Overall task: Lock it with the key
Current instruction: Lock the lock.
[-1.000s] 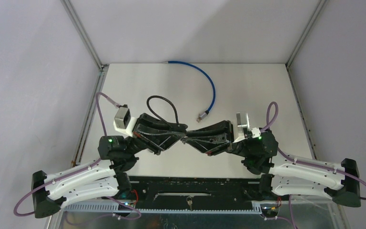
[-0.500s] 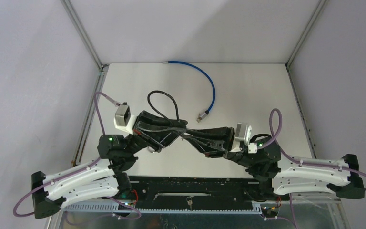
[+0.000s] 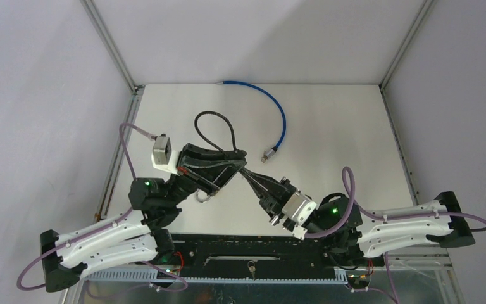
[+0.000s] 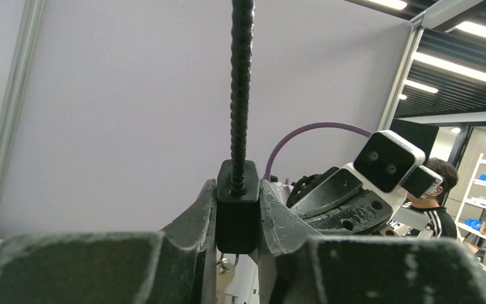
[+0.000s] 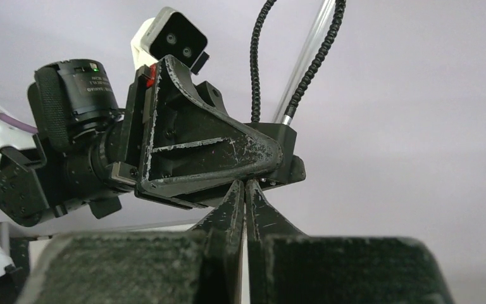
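Observation:
My left gripper [image 3: 239, 156] is shut on a black lock body [image 4: 237, 215], which fills the gap between its two fingers. The lock's black ribbed cable [image 4: 240, 95] loops back over the table behind it as a cable loop [image 3: 215, 130]. My right gripper [image 5: 245, 183] is shut, fingers pressed flat together, with its tips against the underside of the lock body [image 5: 283, 152]. Seen from the top, the right gripper [image 3: 249, 173] points up and left at the lock from the near side. The key is hidden; only a small metal ring [image 4: 228, 263] shows under the lock.
A blue cable [image 3: 280, 117] curves across the far half of the white table [image 3: 348, 139] and ends in a plug [image 3: 267, 152] just right of the lock. Metal frame posts and grey walls close in the sides. A person [image 4: 427, 199] stands beyond the cell.
My right arm turned its gripper to point up-left at the lock, and its jaws closed fully. My left gripper, still holding the lock, tilted slightly away.

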